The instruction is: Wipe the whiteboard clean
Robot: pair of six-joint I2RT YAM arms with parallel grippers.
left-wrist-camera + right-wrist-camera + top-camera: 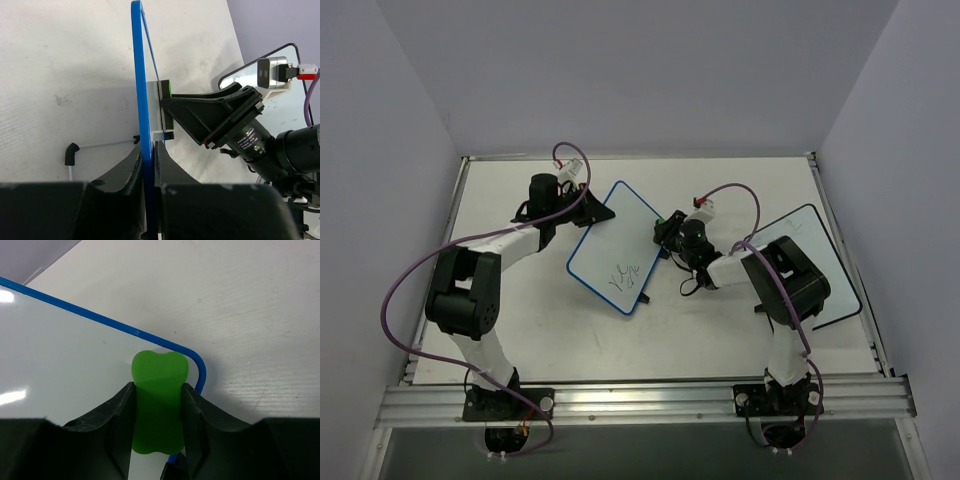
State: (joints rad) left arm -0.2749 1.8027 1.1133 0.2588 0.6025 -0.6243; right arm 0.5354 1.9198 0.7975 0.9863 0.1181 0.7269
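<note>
The whiteboard (616, 240) with its thin blue frame stands tilted at the table's middle, and dark handwriting (624, 276) shows on its lower part. My left gripper (588, 212) is shut on the board's upper left edge; in the left wrist view the blue frame (139, 75) runs between the left gripper's (148, 150) two fingers. My right gripper (667, 233) is shut on a green eraser (159, 367). The eraser presses on the white face (60, 360) beside the board's rounded right corner. Past the frame, the left wrist view shows the eraser (169, 89) in the right gripper (172, 107).
A black-framed white board (825, 262) lies flat at the right, partly under the right arm, and is also in the left wrist view (239, 76). One black foot (71, 152) of the whiteboard stands on the white table (520, 320). Raised rails edge the table.
</note>
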